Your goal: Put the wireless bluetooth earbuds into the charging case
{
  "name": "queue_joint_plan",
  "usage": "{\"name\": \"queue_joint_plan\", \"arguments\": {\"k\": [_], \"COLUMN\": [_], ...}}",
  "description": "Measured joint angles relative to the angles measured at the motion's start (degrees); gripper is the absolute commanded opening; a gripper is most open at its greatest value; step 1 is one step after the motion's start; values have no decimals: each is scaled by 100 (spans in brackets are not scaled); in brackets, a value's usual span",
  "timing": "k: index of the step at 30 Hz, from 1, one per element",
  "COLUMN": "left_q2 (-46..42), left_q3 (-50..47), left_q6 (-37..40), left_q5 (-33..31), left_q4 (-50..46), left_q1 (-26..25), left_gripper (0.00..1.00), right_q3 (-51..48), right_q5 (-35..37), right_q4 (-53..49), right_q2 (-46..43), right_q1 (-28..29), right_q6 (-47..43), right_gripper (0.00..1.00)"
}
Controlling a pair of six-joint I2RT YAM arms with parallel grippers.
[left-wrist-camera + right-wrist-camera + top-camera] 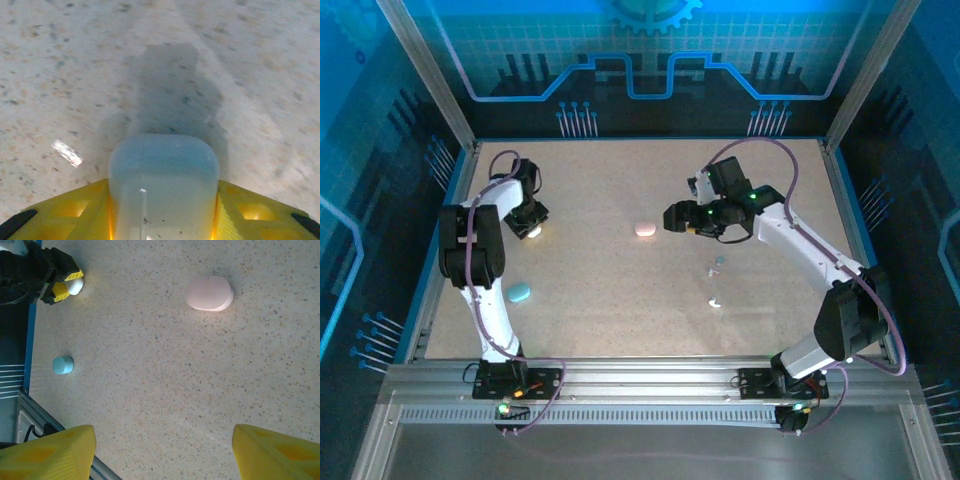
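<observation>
A white charging case (163, 170) with rounded corners sits between the yellow fingers of my left gripper (163, 186), which press against both its sides just above the table. In the top view that gripper (530, 229) is at the table's left with the white case under it. In the right wrist view the same white case (75, 286) shows in those fingers. Three tiny earbuds lie loose right of centre: a bluish one (719, 260), a small one (710, 272) and a whitish one (715, 302). My right gripper (678, 217) hovers open above the table with nothing between its fingers (60, 452).
A pink case (645, 229) lies closed near the table's middle, left of my right gripper, and it also shows in the right wrist view (209, 292). A pale blue case (519, 292) rests by the left arm. The table's metal front rail (45, 420) runs below.
</observation>
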Motion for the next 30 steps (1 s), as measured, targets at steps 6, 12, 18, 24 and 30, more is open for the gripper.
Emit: {"name": "queue_joint_plan", "arguments": {"k": [6,12,18,24,30], "left_q2": [-1272,-2415,-3198,-4054,-4754], "left_q3": [-739,-1375,-2050,-2702,-3270], "left_q6": [1003,2199,3609,5069,6472], "left_q5": [127,433,844,1517,2216], "left_q4": [647,1554,2334,3060,3595], "left_q1": [-1156,-2402,-3150,-3604,-3897], "left_gripper": [45,43,41,43,44], "right_q3": [-531,-1010,-1088,-1045,-793], "right_q5": [-46,-435,-1003,-1593,-2065], "right_q4": [188,450,586,625,623], "right_q2": [-269,-758,-1049,-1126,-1126], "right_q1": [-525,-1320,-1812,-1906,-1829], "right_q6": [293,492,501,420,186], "right_gripper": [73,72,71,69,66]}}
